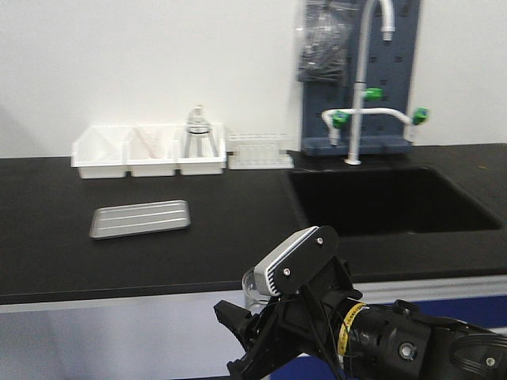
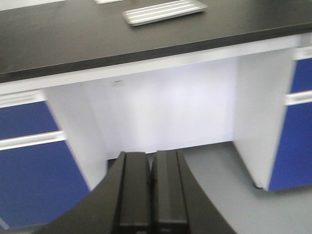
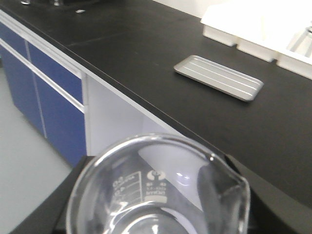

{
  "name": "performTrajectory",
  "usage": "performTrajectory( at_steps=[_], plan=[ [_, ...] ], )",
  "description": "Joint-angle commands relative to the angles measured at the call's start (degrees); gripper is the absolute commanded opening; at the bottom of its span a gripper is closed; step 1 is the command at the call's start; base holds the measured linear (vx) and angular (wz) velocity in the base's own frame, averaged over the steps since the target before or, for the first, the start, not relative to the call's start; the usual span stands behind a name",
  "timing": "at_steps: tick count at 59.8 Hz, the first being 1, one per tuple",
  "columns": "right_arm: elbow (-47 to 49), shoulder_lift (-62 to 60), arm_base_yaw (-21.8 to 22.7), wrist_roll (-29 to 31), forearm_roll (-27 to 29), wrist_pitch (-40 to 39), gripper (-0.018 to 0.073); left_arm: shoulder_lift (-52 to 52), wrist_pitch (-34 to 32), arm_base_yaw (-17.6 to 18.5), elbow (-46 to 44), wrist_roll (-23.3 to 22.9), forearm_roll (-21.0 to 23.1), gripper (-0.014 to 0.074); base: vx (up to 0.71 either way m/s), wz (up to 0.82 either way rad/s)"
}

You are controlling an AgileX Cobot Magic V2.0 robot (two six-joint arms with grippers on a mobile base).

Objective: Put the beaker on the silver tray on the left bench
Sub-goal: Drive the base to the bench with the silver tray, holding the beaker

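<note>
The clear beaker [image 3: 156, 192] with white printed marks fills the bottom of the right wrist view, held between the black fingers [image 3: 73, 195] of my right gripper [image 3: 161, 200]. In the front view this gripper [image 1: 242, 336] hangs above and in front of the bench edge, with the beaker's pale rim [image 1: 250, 286] just showing. The silver tray [image 1: 141, 219] lies flat and empty on the black worktop of the left bench [image 1: 238, 237], beyond and to the left of the gripper; it also shows in the right wrist view [image 3: 218, 77]. My left gripper [image 2: 152, 161] is shut and empty, a little above worktop height in front of the bench, with the tray [image 2: 165, 10] ahead of it.
White bins [image 1: 150, 150] stand at the back, one holding a flask on a tripod [image 1: 198, 134]. A tube rack [image 1: 257, 150], a black sink [image 1: 388, 198] and a tap [image 1: 364, 79] are to the right. Blue cabinet doors [image 2: 29, 161] flank a white kneehole [image 2: 165, 112] under the bench.
</note>
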State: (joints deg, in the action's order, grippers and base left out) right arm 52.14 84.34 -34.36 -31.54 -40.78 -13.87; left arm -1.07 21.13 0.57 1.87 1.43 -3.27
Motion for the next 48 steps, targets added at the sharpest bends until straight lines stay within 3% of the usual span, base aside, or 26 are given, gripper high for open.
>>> performTrajectory(
  at_steps=[1,24,48],
  plan=[
    [1.77,-2.27,0.08,0.16,0.61,-3.45,-0.0011,-0.47,-4.54,0.31,1.15,-0.10,0.15,0.0001,0.19,0.54],
    [1.77,-2.27,0.08,0.16,0.61,-3.45,-0.0011,-0.47,-4.54,0.31,1.15,-0.10,0.15,0.0001,0.24,0.39],
    [1.77,-2.27,0.08,0.16,0.61,-3.45,-0.0011,-0.47,-4.54,0.31,1.15,-0.10,0.15,0.0001,0.34,0.04]
  ],
)
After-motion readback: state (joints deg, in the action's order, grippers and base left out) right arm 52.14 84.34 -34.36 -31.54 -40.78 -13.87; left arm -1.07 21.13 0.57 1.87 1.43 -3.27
